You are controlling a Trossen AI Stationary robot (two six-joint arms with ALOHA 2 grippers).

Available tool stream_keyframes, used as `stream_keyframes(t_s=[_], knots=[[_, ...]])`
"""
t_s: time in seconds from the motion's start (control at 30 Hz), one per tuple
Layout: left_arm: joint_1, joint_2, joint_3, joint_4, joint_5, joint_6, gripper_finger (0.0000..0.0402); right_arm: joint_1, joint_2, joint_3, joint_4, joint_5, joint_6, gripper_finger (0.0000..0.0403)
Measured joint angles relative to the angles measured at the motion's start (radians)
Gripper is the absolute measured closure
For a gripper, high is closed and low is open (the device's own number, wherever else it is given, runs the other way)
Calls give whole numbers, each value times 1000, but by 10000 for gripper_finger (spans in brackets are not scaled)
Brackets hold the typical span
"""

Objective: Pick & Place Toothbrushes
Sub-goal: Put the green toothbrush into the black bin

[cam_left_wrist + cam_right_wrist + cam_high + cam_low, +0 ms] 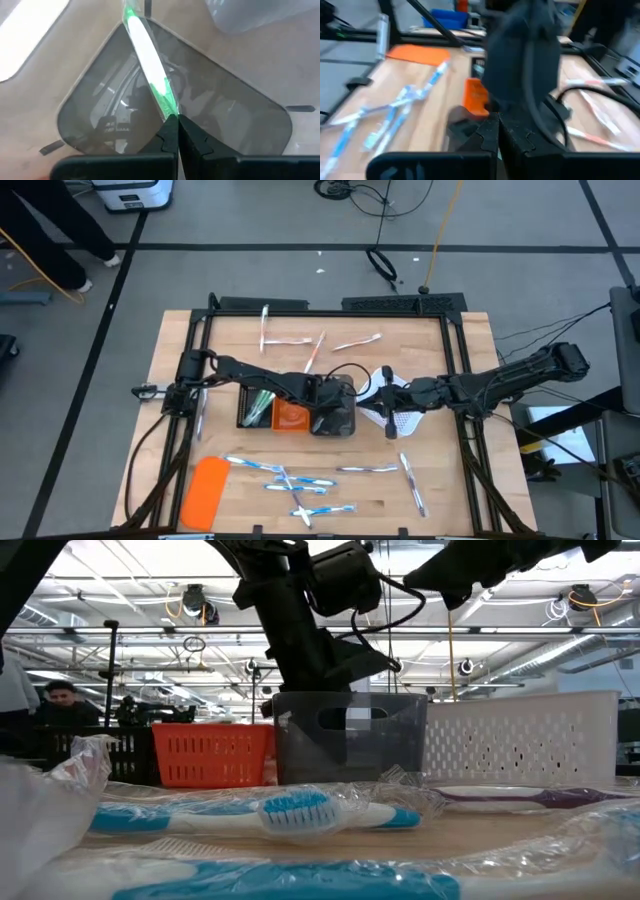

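Wooden bench (440, 490) with a black metal frame around it, sitting in a big workshop with ceiling lights and cables on the floor. Using the translucent grey tray (335, 420) in the middle as my landmark here.

Left gripper (177, 131) is right above that grey tray, fingers (167, 137) clenched together on the tip of a green-and-white toothbrush (150, 65), which hangs down into the tray at a slant. Just beside the grey tray on the left arm's side sits a small orange tray (290, 418), then a black tray (255, 408) with several green-white toothbrushes (262, 404) already in it. On the grey tray's other side is a white perforated basket (400, 412), and the right gripper (498, 131) hovers around there, fingers pressed shut with nothing between them.

Rest of the toothbrushes are scattered: a bunch of blue-and-white wrapped ones (290, 480) on the near side of the grey tray, a couple of purple-and-white ones (410, 480) near those, and pink-white ones (300, 342) on the far side. Flat orange slab (205, 492) lies well apart from the grey tray, near the bench's front corner on the left arm's side.
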Motion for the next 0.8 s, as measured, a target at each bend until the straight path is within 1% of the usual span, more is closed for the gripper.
stream_keyframes(t_s=[0.17, 0.23, 0.37, 0.53, 0.7, 0.8], knots=[[-6, -16, 46, -32, -4, 27, 401, 0, 1, 0, -13, 12, 8, 403], [-13, -24, 77, -76, -27, 40, 401, 0, 1, 0, -13, 12, 8, 403], [-32, -40, 150, -170, -86, 64, 401, 0, 0, 0, -11, 12, 9, 403], [-54, -72, 212, -288, -175, 70, 402, 0, 0, 0, -8, 12, 11, 403], [-78, -110, 218, -398, -239, 28, 401, 0, 0, 0, -12, 12, 11, 403], [-97, -124, 218, -473, -303, -12, 401, 0, 0, 0, -13, 12, 11, 403]])
